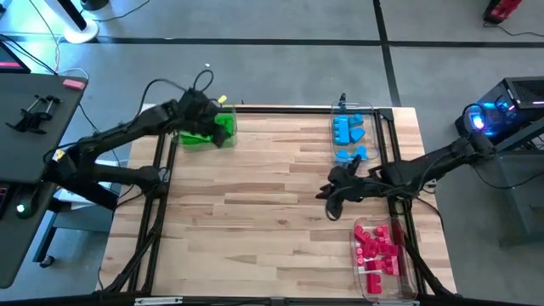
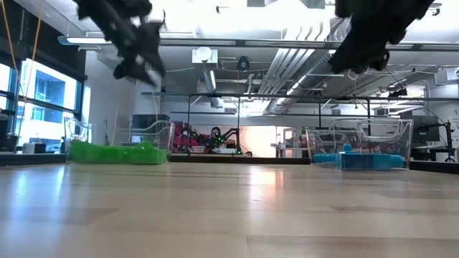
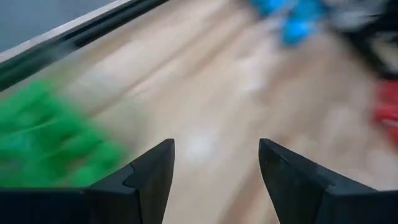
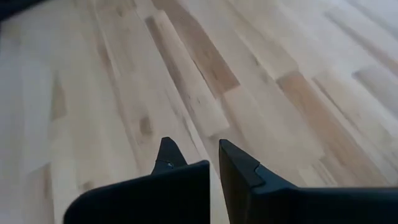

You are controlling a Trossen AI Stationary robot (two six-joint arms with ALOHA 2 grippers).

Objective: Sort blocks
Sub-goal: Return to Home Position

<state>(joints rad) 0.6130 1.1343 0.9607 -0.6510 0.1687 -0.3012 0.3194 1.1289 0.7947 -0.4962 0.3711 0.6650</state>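
Note:
Green blocks (image 1: 202, 133) lie heaped in a clear tray at the table's far left; they also show in the low view (image 2: 118, 152) and the left wrist view (image 3: 43, 137). Blue blocks (image 1: 348, 129) lie in a clear tray at the far right. Red-pink blocks (image 1: 380, 246) lie in a clear tray at the near right. My left gripper (image 1: 223, 127) hovers above the green heap's right side, open and empty (image 3: 214, 149). My right gripper (image 1: 330, 197) hangs over bare wood between the blue and red trays, shut and empty (image 4: 196, 146).
A black metal frame (image 1: 280, 109) borders the tabletop. The wooden middle (image 1: 255, 204) of the table is open room. In the low view both grippers (image 2: 140, 64) (image 2: 358, 57) hang well above the tabletop. A desk (image 1: 25, 119) stands left of the table.

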